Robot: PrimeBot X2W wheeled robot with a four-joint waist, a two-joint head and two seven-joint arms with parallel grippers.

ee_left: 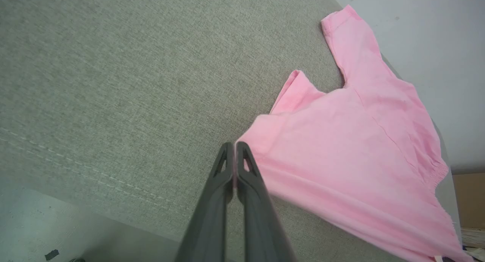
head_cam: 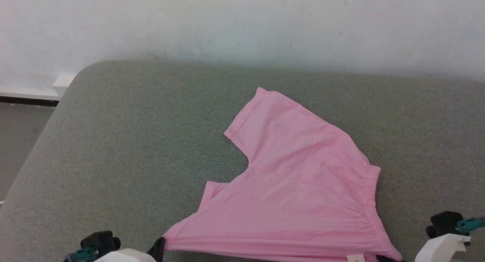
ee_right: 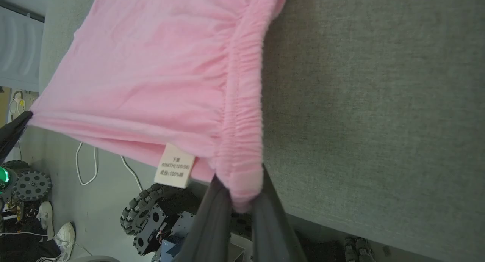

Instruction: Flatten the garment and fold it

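The garment (head_cam: 303, 178), light-pink shorts, lies spread on the grey-green padded surface (head_cam: 132, 148), one leg pointing toward the far wall. Its near edge is pulled taut between my two grippers at the front edge of the surface. My left gripper (head_cam: 158, 249) is shut on the hem corner of the near leg; in the left wrist view its fingers (ee_left: 235, 156) pinch the pink cloth (ee_left: 341, 140). My right gripper (ee_right: 242, 195) is shut on the end of the gathered waistband (ee_right: 242, 102), beside the white label (ee_right: 174, 166). The label (head_cam: 355, 258) also shows in the head view.
A pale wall (head_cam: 242, 23) stands just behind the surface. The surface rounds off at its far left corner, with floor (head_cam: 19, 140) beyond. Below its front edge, the floor holds a wheeled base (ee_right: 151, 216), white cables (ee_right: 87, 167) and shoes (ee_right: 60, 231).
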